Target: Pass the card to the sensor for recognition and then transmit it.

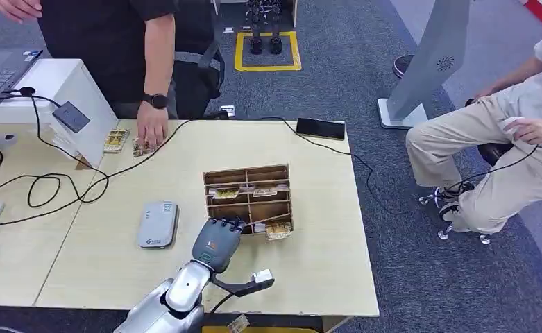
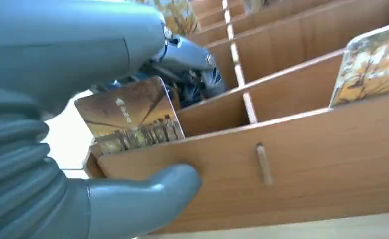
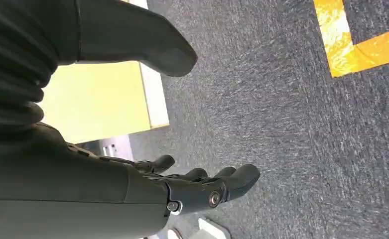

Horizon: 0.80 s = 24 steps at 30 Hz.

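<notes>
— Where is your left hand?

— At the near left corner of the rack, the wooden one with compartments, out on the table. In my left wrist view the thumb presses on the outside of the rack's front wall and my darker fingers reach in behind it.

— And the card?

— It stands in the front left compartment, top edge sticking up above the wall, tilted a little. It sits between my thumb and fingers. The fingers look closed against its back, but the wall hides the contact, so I cannot tell whether I truly grip it.

— Other cards?

— One stands in the next compartment along the same row, and more lie in the rack's further slots.

— The right hand?

— Hanging over the grey carpet, fingers loose and apart, holding nothing.

— What else is on the table?

— A flat grey reader left of the rack, well apart from it. Black cables loop further left. A person stands at the far edge, one hand resting on cards there. A phone lies at the far right edge
</notes>
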Each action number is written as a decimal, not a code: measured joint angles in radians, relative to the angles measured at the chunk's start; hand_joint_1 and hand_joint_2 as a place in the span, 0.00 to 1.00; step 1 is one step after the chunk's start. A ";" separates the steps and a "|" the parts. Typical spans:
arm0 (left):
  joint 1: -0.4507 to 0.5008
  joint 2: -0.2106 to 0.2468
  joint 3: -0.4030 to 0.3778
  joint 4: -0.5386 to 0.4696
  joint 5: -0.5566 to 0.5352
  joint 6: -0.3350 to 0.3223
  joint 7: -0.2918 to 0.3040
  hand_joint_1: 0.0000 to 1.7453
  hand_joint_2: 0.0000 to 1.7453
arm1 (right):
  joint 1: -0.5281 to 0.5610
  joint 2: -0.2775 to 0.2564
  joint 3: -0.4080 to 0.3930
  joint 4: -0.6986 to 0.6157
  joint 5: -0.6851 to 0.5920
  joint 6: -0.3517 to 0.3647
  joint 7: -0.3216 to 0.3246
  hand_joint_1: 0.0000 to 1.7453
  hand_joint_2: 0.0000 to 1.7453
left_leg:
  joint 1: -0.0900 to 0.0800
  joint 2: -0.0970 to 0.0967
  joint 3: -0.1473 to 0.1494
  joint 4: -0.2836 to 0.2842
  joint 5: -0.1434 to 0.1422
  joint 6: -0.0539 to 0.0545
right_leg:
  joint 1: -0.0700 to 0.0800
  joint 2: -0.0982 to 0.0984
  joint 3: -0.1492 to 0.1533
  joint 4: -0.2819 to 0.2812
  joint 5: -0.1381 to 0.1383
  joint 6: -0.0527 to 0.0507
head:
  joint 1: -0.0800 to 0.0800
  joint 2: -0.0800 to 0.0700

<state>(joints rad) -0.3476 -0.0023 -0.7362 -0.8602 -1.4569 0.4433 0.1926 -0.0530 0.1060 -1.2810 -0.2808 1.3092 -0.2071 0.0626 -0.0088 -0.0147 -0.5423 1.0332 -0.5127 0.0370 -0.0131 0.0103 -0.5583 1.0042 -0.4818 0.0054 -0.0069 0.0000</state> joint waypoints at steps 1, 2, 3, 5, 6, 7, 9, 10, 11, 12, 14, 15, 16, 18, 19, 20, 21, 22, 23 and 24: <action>0.000 0.000 0.000 0.002 -0.004 0.008 0.006 0.00 1.00 | 0.000 0.000 0.000 0.000 0.000 0.000 0.000 0.00 1.00 | 0.000 0.000 0.000 0.000 0.000 0.000 | 0.000 0.000 0.000 0.000 0.000 0.000 | 0.000 0.000; 0.000 0.000 0.000 0.003 -0.005 0.016 0.010 0.00 1.00 | 0.000 0.000 0.000 0.000 0.000 0.000 -0.001 0.00 1.00 | 0.000 0.000 0.000 0.000 0.000 0.000 | 0.000 0.000 0.000 0.000 0.000 0.000 | 0.000 0.000; 0.002 0.002 0.000 0.004 -0.005 0.027 0.014 0.00 1.00 | 0.000 0.000 0.000 0.000 0.000 -0.001 -0.003 0.00 1.00 | 0.000 0.000 0.000 0.000 0.000 0.000 | 0.000 0.000 0.000 0.000 0.000 0.000 | 0.000 0.000; 0.007 0.002 0.000 0.005 -0.009 0.047 0.024 0.00 1.00 | 0.000 0.000 0.000 0.000 0.000 -0.002 -0.005 0.00 1.00 | 0.000 0.000 0.000 0.000 0.000 0.000 | 0.000 0.000 0.000 0.000 0.000 0.000 | 0.000 0.000; 0.009 0.002 0.002 0.006 -0.010 0.061 0.030 0.00 1.00 | 0.000 0.000 0.000 0.000 0.000 -0.002 -0.006 0.00 1.00 | 0.000 0.000 0.000 0.000 0.000 0.000 | 0.000 0.000 0.000 0.000 0.000 0.000 | 0.000 0.000; 0.012 0.002 0.004 0.006 -0.010 0.072 0.037 0.00 1.00 | 0.000 0.000 0.000 0.000 0.000 -0.002 -0.007 0.00 1.00 | 0.000 0.000 -0.001 0.000 0.000 0.000 | 0.000 0.000 -0.001 0.000 0.000 0.000 | 0.000 0.000; 0.017 0.002 0.011 0.009 -0.012 0.090 0.048 0.00 1.00 | 0.000 0.000 0.000 0.000 0.000 -0.002 -0.008 0.00 1.00 | 0.000 0.000 -0.001 0.000 0.000 0.000 | 0.000 0.000 -0.001 0.000 0.000 0.000 | 0.000 0.000; 0.020 0.003 0.012 0.010 -0.012 0.097 0.051 0.00 1.00 | 0.000 0.000 0.000 0.000 0.000 -0.002 -0.008 0.00 1.00 | 0.000 0.000 -0.001 0.000 0.000 0.000 | 0.000 0.000 -0.002 0.000 0.000 0.000 | 0.000 0.000; 0.023 0.003 0.014 0.011 -0.012 0.102 0.052 0.00 1.00 | 0.000 0.000 0.000 0.000 0.000 -0.002 -0.008 0.00 1.00 | 0.000 0.000 -0.002 0.000 0.000 0.000 | 0.000 0.000 -0.002 0.000 0.000 0.000 | 0.000 0.000; 0.026 0.002 0.016 0.011 -0.013 0.105 0.053 0.00 1.00 | 0.000 0.000 0.000 0.001 0.000 -0.002 -0.008 0.00 1.00 | 0.000 0.000 -0.002 0.000 0.000 0.000 | 0.000 0.000 -0.002 0.000 0.000 0.000 | 0.000 0.000; 0.027 0.003 0.017 0.013 -0.013 0.110 0.053 0.00 1.00 | 0.000 0.000 0.000 0.001 0.000 -0.002 -0.008 0.00 1.00 | 0.000 0.000 -0.002 0.000 0.000 0.000 | 0.000 0.000 -0.002 0.000 0.000 0.000 | 0.000 0.000; 0.028 0.003 0.018 0.013 -0.013 0.110 0.053 0.00 1.00 | 0.000 0.000 0.000 0.001 0.000 -0.002 -0.008 0.00 1.00 | 0.000 0.000 -0.002 0.000 0.000 0.000 | 0.000 0.000 -0.002 0.000 0.000 0.000 | 0.000 0.000; 0.028 0.002 0.018 0.013 -0.013 0.111 0.053 0.00 1.00 | 0.000 0.000 0.000 0.001 0.000 -0.002 -0.008 0.00 1.00 | 0.000 0.000 -0.002 0.000 0.000 0.000 | 0.000 0.000 -0.002 0.000 0.000 0.000 | 0.000 0.000; 0.028 0.002 0.019 0.013 -0.013 0.113 0.053 0.00 1.00 | 0.000 0.000 0.000 0.001 0.000 -0.002 -0.008 0.00 1.00 | 0.000 0.000 -0.002 0.000 0.000 0.000 | 0.000 0.000 -0.002 0.000 0.000 0.000 | 0.000 0.000; 0.030 0.002 0.021 0.014 -0.014 0.117 0.053 0.00 1.00 | 0.000 0.000 0.000 0.001 0.000 -0.003 -0.008 0.00 1.00 | 0.000 0.000 -0.002 0.000 0.000 0.000 | 0.000 0.000 -0.003 0.000 0.000 0.000 | 0.000 0.000; 0.032 0.002 0.025 0.014 -0.015 0.123 0.052 0.00 1.00 | 0.000 0.000 0.000 0.001 0.000 -0.003 -0.009 0.00 1.00 | 0.000 0.000 -0.002 0.000 0.000 0.000 | 0.000 0.000 -0.003 0.000 0.000 0.000 | 0.000 0.000; 0.034 0.002 0.029 0.014 -0.015 0.129 0.050 0.00 1.00 | 0.000 0.000 0.000 0.002 0.000 -0.003 -0.010 0.00 1.00 | 0.000 0.000 -0.003 0.000 0.000 0.000 | 0.000 0.000 -0.003 0.000 0.000 0.000 | 0.000 0.000; 0.036 0.002 0.034 0.014 -0.016 0.133 0.048 0.00 1.00 | 0.000 0.000 -0.001 0.002 0.000 -0.003 -0.011 0.00 1.00 | 0.000 0.000 -0.003 0.000 0.000 0.000 | 0.000 0.000 -0.003 0.000 0.000 0.000 | 0.000 0.000; 0.038 0.002 0.037 0.014 -0.016 0.137 0.047 0.00 1.00 | 0.000 0.000 -0.001 0.002 0.000 -0.004 -0.011 0.00 1.00 | 0.000 0.000 -0.003 0.000 0.000 0.000 | 0.000 0.000 -0.003 0.000 0.000 0.000 | 0.000 0.000; 0.039 0.002 0.041 0.014 -0.017 0.140 0.045 0.00 1.00 | 0.000 0.000 -0.001 0.002 0.000 -0.004 -0.011 0.00 1.00 | 0.000 0.000 -0.003 0.000 0.000 0.000 | 0.000 0.000 -0.003 0.000 0.000 0.000 | 0.000 0.000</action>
<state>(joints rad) -0.3088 -0.0004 -0.6954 -0.8457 -1.4736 0.5837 0.2380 -0.0533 0.1060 -1.2818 -0.2785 1.3092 -0.2113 0.0519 -0.0090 -0.0146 -0.5451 1.0332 -0.5128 0.0371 -0.0132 0.0105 -0.5614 1.0042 -0.4820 0.0054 -0.0072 0.0000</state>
